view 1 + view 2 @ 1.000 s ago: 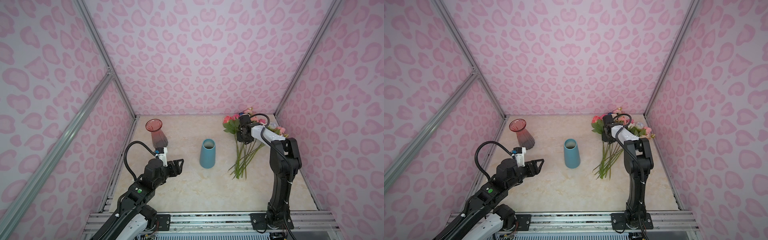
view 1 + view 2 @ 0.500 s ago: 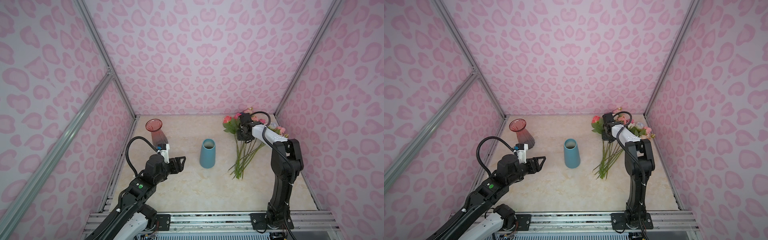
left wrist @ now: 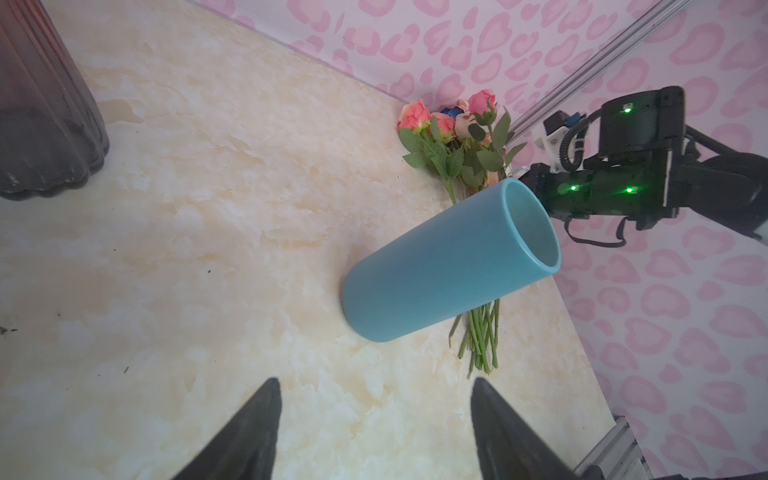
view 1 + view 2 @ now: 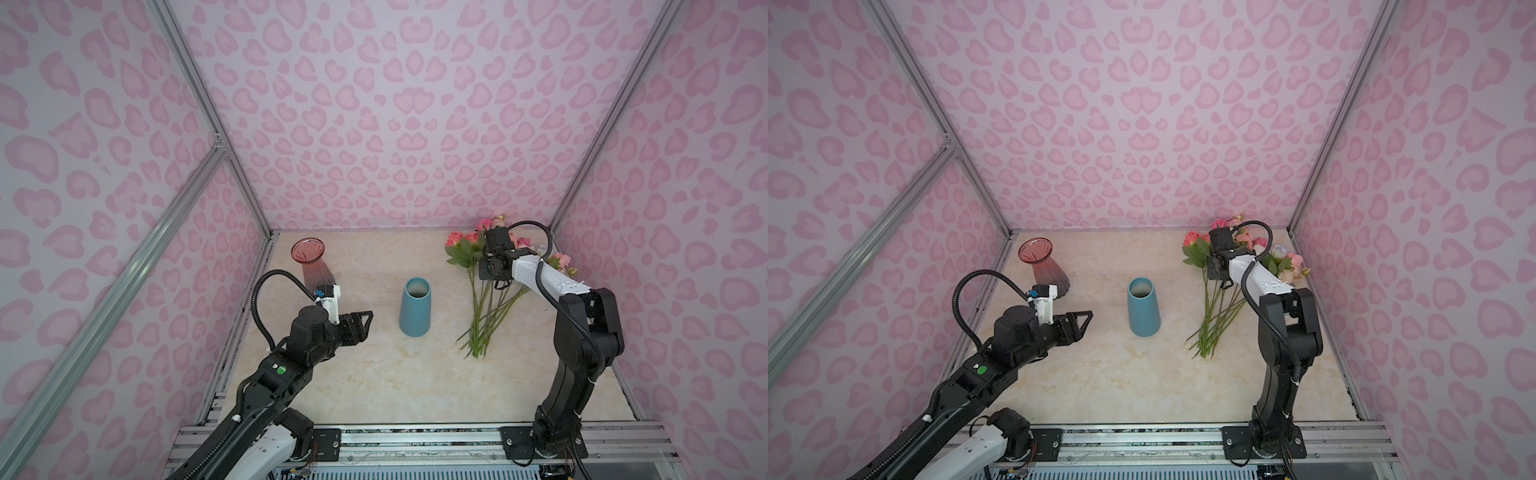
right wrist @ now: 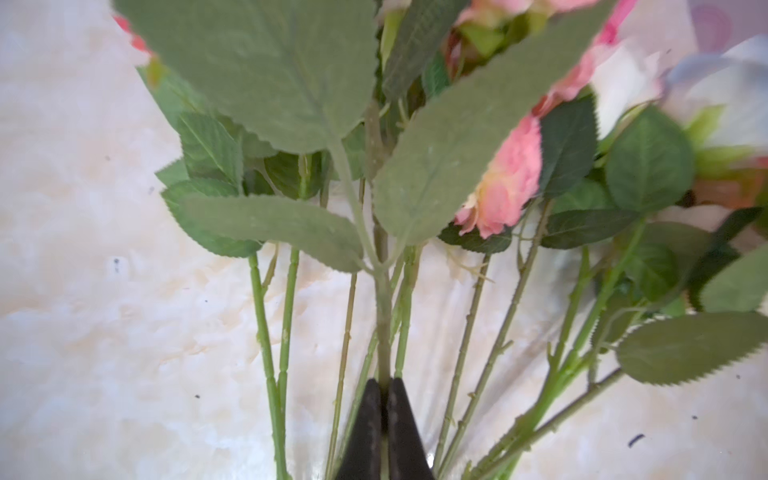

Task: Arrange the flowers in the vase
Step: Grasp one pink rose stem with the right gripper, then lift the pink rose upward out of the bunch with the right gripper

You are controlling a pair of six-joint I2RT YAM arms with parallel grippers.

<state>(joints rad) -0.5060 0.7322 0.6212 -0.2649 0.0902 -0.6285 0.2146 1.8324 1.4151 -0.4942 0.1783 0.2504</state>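
Locate the flowers [image 4: 484, 316] in a loose bunch at the far right of the worktop [image 4: 374, 382], blooms toward the back wall, cut ends gathered toward the front, well apart from the upright blue vase [image 4: 415, 309] at centre. Note the right claw [image 5: 384, 384] pinched shut on one green stem [image 5: 382, 316] just below its leaves, and the left claw [image 3: 374, 382] spread wide and empty, facing the blue vase. Treat each stem as light, thin and springy with soft, easily crushed blooms: take hold on bare stem below the leaves, and expect leaves to snag on neighbours.
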